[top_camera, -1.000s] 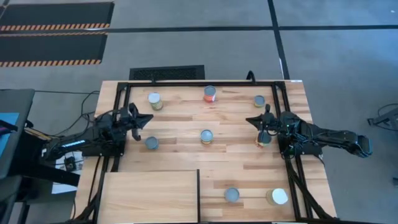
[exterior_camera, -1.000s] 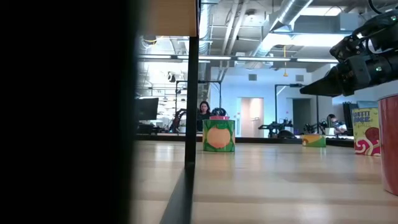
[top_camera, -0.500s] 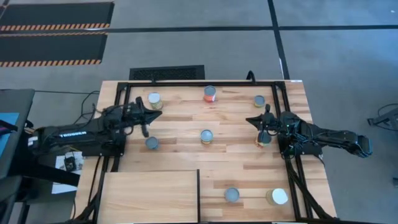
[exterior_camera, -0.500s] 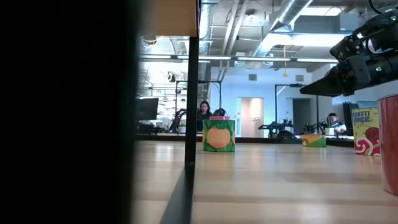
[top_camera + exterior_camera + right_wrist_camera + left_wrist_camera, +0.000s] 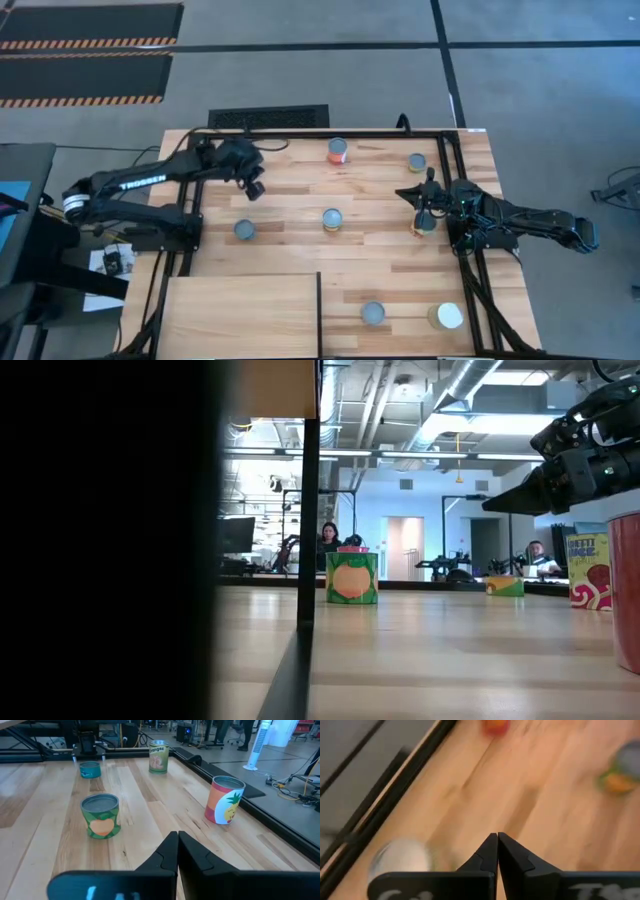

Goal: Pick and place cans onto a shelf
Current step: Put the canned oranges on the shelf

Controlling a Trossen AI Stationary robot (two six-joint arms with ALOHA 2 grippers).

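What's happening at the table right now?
The left hand is stretched out over the far left part of the table, shut and holding nothing, with a can just beside it. The right hand waits at the right side, shut too. The other cans stand scattered on the tabletop; none shows on the shelf.

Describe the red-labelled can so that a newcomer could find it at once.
Start at the wooden tabletop and go to its far edge, opposite the pale shelf. Midway along that edge stands the can; it alone has a red-orange label.
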